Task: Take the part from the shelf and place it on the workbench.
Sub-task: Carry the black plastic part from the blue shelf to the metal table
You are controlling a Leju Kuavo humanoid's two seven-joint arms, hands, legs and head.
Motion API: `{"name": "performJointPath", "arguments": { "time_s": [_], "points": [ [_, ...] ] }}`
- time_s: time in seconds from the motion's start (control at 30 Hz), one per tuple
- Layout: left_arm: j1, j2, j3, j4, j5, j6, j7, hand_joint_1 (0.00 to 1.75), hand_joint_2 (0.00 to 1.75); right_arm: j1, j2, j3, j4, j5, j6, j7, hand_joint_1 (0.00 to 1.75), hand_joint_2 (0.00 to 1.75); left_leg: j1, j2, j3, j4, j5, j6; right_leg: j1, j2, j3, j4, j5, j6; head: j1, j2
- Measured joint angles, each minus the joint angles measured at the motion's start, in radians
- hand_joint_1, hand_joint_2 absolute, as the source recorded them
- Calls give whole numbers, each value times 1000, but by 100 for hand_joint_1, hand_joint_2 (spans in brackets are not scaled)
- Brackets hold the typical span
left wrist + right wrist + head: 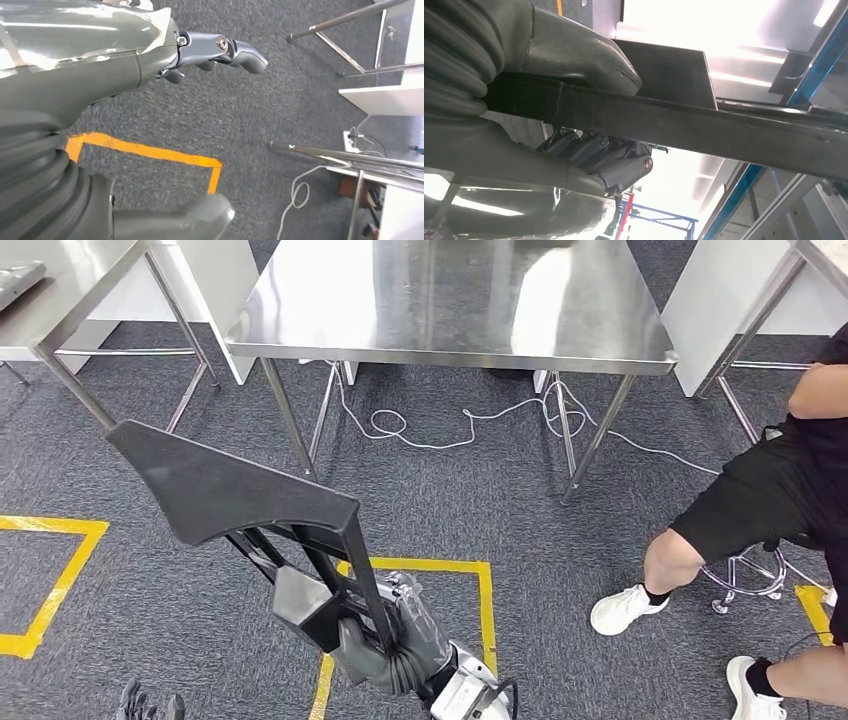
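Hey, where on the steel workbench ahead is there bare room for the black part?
The workbench top shows bare steel from its near edge back, so the black part held by the right hand fits anywhere. It is crowded beside the seated person and where the white cable loops underneath.

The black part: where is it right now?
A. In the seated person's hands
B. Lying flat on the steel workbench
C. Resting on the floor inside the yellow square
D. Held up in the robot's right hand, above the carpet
D. The right hand grips the black part by a lower bar, short of the workbench, whose top is bare.
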Motion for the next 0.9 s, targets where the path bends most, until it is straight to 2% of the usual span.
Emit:
{"name": "performJointPath", "arguments": {
  "time_s": [0.07, 0.13, 0.2, 0.27, 0.3, 0.33, 0.4, 0.43, 0.47, 0.5, 0.53, 0.63, 0.83, 0.9],
  "points": [
    [3, 3, 0, 1, 0, 7, 0, 0, 175, 5, 3, 0, 1, 6, 1, -2, 175, 175, -1, -5, 2, -10, 6, 8, -1, -1, -1, -1, 0, 9, -1, 0],
    [4, 4, -2, 2, -1, 10, 0, 0, 175, 8, 4, 0, 1, 8, 1, -3, 175, 175, 4, -11, 10, -25, 16, 17, -2, 25, -14, 29, -17, 15, 1, 0],
    [0, 3, -5, 2, -2, 12, 0, 0, 175, 12, 1, 0, 3, 8, 1, -5, 175, 175, 7, -18, 14, -31, 22, 23, -8, 64, -62, 131, -65, 14, 4, 0],
    [-2, 4, -7, 3, -3, 12, 0, 0, 175, 19, -3, -1, 7, 8, 1, -6, 175, 175, 8, -29, 12, -31, 22, 24, -13, 79, -122, 250, -106, 17, 6, 0],
    [-2, 4, -8, 3, -3, 13, 0, 0, 175, 22, -5, -1, 8, 8, 1, -6, 175, 175, 8, -35, 12, -31, 22, 24, -16, 81, -136, 273, -108, 23, 6, 0],
    [-1, 4, -8, 4, -4, 13, 0, 0, 175, 24, -6, -1, 10, 8, 1, -6, 175, 175, 9, -41, 13, -30, 22, 23, -19, 81, -129, 254, -92, 33, 6, 0],
    [-1, 4, -9, 6, -4, 13, 0, 0, 175, 25, -7, -1, 11, 8, 1, -6, 175, 175, 11, -52, 15, -29, 20, 17, -29, 82, -69, 125, -36, 53, 7, 0],
    [-1, 4, -9, 7, -4, 12, 0, 0, 175, 25, -6, -1, 11, 8, 1, -6, 175, 175, 9, -57, 15, -27, 18, 11, -31, 85, -38, 60, -11, 56, 7, 0],
    [0, 4, -9, 7, -4, 11, 0, 0, 175, 25, -6, -1, 12, 9, 1, -7, 175, 175, 8, -60, 15, -25, 16, 4, -33, 86, -18, 16, 5, 55, 7, 0],
    [1, 4, -9, 8, -3, 9, 0, 0, 175, 26, -6, -1, 12, 9, 1, -9, 175, 175, 6, -61, 14, -23, 13, 1, -35, 88, -9, -2, 12, 50, 6, 0],
    [3, 4, -9, 7, -3, 7, 0, 0, 175, 26, -5, -1, 12, 11, 1, -11, 175, 175, 5, -62, 13, -22, 13, 4, -34, 89, -8, -5, 14, 45, 5, 0],
    [11, 4, -14, 7, 0, 5, 0, 0, 175, 27, -5, -3, 15, 17, -1, -17, 175, 175, 10, -61, 14, -23, 16, 20, -31, 90, -7, -5, 17, 40, 4, 0],
    [11, 4, -28, 7, 6, 17, 0, 0, 175, 23, -2, -11, 17, 20, -3, -15, 175, 175, 15, -61, 18, -30, 18, 14, -23, 90, -7, -5, 16, 34, 4, 0],
    [10, 5, -28, 7, 7, 19, 0, 0, 175, 20, 0, -13, 17, 22, -6, -11, 175, 175, 16, -61, 16, -27, 15, 11, -26, 90, -7, -6, 16, 33, 4, 0]
  ]
}}
